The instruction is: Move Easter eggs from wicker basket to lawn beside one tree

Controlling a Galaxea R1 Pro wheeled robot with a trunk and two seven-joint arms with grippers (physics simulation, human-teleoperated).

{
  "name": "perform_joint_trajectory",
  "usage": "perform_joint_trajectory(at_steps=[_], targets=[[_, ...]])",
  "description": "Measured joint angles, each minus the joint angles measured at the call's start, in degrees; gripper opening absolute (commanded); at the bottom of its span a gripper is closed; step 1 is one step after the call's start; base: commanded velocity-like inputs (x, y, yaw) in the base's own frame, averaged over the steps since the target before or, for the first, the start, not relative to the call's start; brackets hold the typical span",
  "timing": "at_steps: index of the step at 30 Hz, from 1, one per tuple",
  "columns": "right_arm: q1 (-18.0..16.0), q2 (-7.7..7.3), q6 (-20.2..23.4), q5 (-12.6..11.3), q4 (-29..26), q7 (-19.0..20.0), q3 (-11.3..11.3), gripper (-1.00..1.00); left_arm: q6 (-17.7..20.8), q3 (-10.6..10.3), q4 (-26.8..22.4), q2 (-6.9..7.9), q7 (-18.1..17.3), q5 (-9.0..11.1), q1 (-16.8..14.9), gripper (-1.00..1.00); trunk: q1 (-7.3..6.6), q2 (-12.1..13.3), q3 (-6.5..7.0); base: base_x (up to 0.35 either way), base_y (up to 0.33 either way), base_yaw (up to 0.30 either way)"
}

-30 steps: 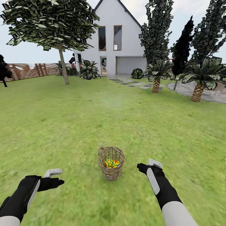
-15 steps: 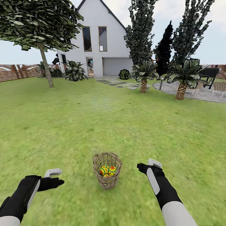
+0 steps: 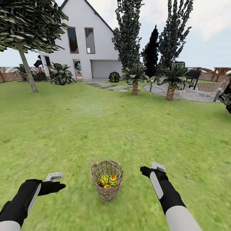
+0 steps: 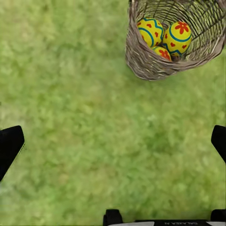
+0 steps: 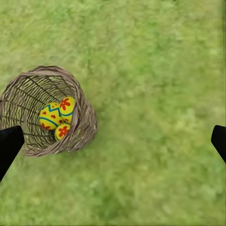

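Between the two claws, on the lawn (image 3: 64,128), stands the wicker basket (image 3: 106,189), upright, nearer the right gripper (image 3: 146,170) than the left gripper (image 3: 56,181), and touching neither. Both arms are held low over the grass, one on each side of it. Inside the basket lie the three Easter eggs (image 3: 108,180), yellow with red flowers and blue bands, packed close against one another at the bottom. From the left wrist camera the basket (image 4: 155,66) sits ahead and off to one side of the spread fingers (image 4: 9,146), with the eggs (image 4: 165,37) plain to see through its open mouth; from the right wrist camera the basket (image 5: 80,127) lies just beside one dark fingertip (image 5: 8,146), the eggs (image 5: 57,117) resting against its far wall. Each claw stands wide, its tips at the opposite edges of its own wrist picture, with nothing but grass between the left claw's tips and the basket reaching in between the right claw's. Far beyond the left claw, a tree (image 3: 27,69) with a smooth slanting trunk rises from the lawn before the white house (image 3: 83,48), and two short palms (image 3: 170,91) stand far ahead of the right claw.
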Motion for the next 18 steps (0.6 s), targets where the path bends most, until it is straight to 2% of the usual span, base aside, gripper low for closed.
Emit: perform_joint_trajectory(at_steps=[18], targets=[[0.0, 0.08, 0.0, 0.0, 0.1, 0.0, 0.1, 1.0, 0.0, 0.0, 0.0, -0.06, 0.1, 0.0, 0.0, 1.0, 0.0, 0.0, 0.79, 0.122, 0.316, -0.257]])
